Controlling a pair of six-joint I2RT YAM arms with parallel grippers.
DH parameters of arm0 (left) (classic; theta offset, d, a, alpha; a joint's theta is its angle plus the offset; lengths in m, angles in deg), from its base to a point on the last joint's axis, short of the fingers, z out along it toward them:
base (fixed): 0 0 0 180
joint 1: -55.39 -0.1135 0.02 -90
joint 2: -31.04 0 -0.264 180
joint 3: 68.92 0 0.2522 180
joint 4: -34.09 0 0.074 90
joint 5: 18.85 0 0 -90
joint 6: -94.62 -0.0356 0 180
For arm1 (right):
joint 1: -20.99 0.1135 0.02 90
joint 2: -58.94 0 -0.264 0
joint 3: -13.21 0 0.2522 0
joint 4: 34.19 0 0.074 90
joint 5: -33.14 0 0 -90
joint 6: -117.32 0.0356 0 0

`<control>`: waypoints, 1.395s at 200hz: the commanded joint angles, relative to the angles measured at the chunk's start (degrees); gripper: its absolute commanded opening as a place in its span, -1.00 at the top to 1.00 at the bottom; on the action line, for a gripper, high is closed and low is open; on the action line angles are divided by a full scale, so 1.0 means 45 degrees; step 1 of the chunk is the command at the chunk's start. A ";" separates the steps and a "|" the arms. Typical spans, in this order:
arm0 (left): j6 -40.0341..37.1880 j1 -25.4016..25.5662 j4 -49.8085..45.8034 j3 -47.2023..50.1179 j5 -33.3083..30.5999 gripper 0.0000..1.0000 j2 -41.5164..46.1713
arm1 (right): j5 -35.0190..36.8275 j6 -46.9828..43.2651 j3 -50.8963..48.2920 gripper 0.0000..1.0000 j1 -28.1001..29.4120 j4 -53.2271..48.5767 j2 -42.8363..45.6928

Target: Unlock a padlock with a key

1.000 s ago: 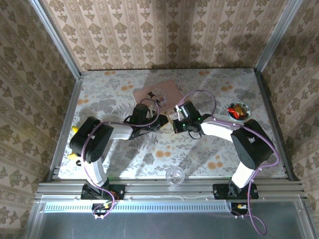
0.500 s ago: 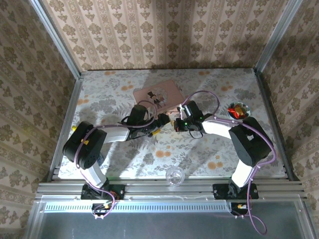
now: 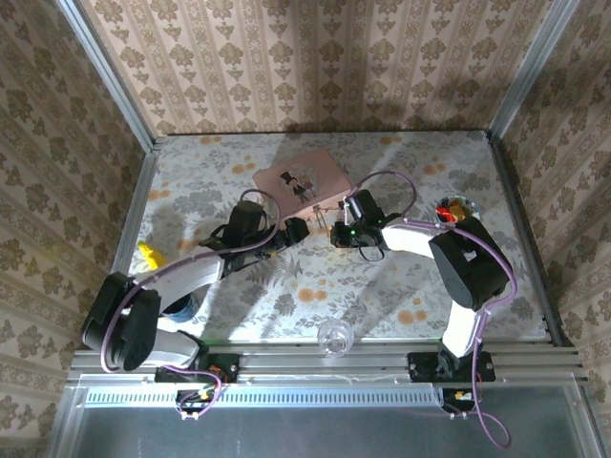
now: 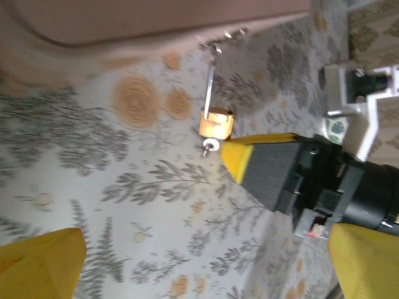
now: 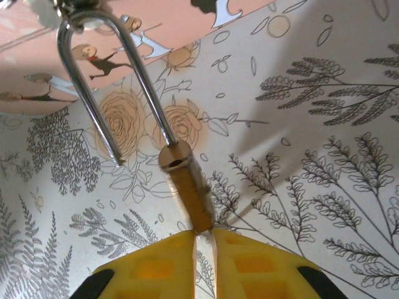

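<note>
From above, the left end effector (image 3: pixel 294 231) and the right end effector (image 3: pixel 340 227) sit close together, just in front of the pink box (image 3: pixel 301 176).

In the left wrist view, the left one's fingers (image 4: pixel 37 265) are spread wide and hold nothing. The padlock (image 4: pixel 216 123) sits just off the box's edge, at the right one's yellow fingertip.

In the right wrist view, the right end effector's fingers are slightly open just below the brass body. The shackle (image 5: pixel 106 81) points toward the box, with one leg free of the body. With its shackle through the box's clasp, the padlock should stay hanging there if the fingers ease. A nudge from the left arm could still set it swinging. I cannot make out the key.
</note>
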 commanded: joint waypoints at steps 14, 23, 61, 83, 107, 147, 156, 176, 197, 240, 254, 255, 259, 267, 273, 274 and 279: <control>-0.1021 -0.1063 -0.1558 0.0611 -0.1095 -1.00 0.1468 | 0.0578 0.0290 0.0181 0.56 -0.0126 -0.0152 0.0168; -0.1182 -0.1303 -0.1841 0.0688 -0.1262 -1.00 0.1878 | 0.0709 0.0307 0.0153 0.51 -0.0131 -0.0281 0.0311; -0.1572 -0.2985 -0.2648 0.0973 -0.1785 -1.00 0.3705 | 0.1250 0.0251 -0.0215 0.36 -0.0150 -0.0719 0.1391; -0.1672 -0.3848 -0.2820 0.1140 -0.1889 -1.00 0.4584 | 0.1673 0.0314 -0.0596 0.26 -0.0150 -0.0881 0.2366; -0.1646 -0.4725 -0.2811 0.1240 -0.1919 -1.00 0.5204 | 0.2034 0.0217 -0.0839 0.16 -0.0150 -0.1202 0.3536; -0.1558 -0.6098 -0.2448 0.1249 -0.0950 -1.00 0.5268 | 0.2351 0.0003 -0.0822 0.00 -0.0150 -0.1638 0.4981; -0.1449 -0.6359 -0.2327 0.1293 -0.0715 -1.00 0.5239 | 0.2385 -0.0076 -0.0729 -0.03 -0.0151 -0.1748 0.5118; -0.0888 -0.6890 -0.1873 0.1545 -0.0270 -1.00 0.5190 | 0.1701 -0.0583 -0.0169 0.00 -0.0189 -0.2238 0.4816; -0.0110 -0.7473 -0.0555 0.2207 0.0630 -1.00 0.5107 | 0.1515 -0.0876 0.0354 0.01 -0.0169 -0.2654 0.4150; -0.0681 -0.7545 -0.0899 0.1997 0.0775 -1.00 0.5130 | 0.1447 -0.1423 0.1309 -0.02 -0.0243 -0.2835 0.2236; -0.1078 -0.7406 -0.1366 0.1818 0.0557 -1.00 0.5262 | 0.1304 -0.1686 0.1838 0.06 -0.0230 -0.3039 0.1436; -0.1113 -0.7394 -0.1390 0.1812 0.0533 -1.00 0.5280 | 0.1286 -0.1714 0.1867 0.06 -0.0229 -0.3038 0.1388; -0.1188 -0.7355 -0.1493 0.1778 0.0473 -1.00 0.5323 | 0.1241 -0.1781 0.1981 0.07 -0.0228 -0.3066 0.1181; -0.1297 -0.7277 -0.1658 0.1767 0.0298 -1.00 0.5454 | 0.1238 -0.1872 0.2150 0.10 -0.0228 -0.3124 0.0815; -0.1337 -0.7246 -0.1749 0.1767 0.0195 -1.00 0.5552 | 0.1243 -0.1978 0.2272 0.11 -0.0228 -0.3170 0.0588; -0.1340 -0.7245 -0.1757 0.1777 0.0186 -1.00 0.5571 | 0.1246 -0.1997 0.2289 0.11 -0.0228 -0.3181 0.0544; -0.1360 -0.7219 -0.1802 0.1803 0.0114 -1.00 0.5647 | 0.1258 -0.2067 0.2341 0.12 -0.0228 -0.3174 0.0387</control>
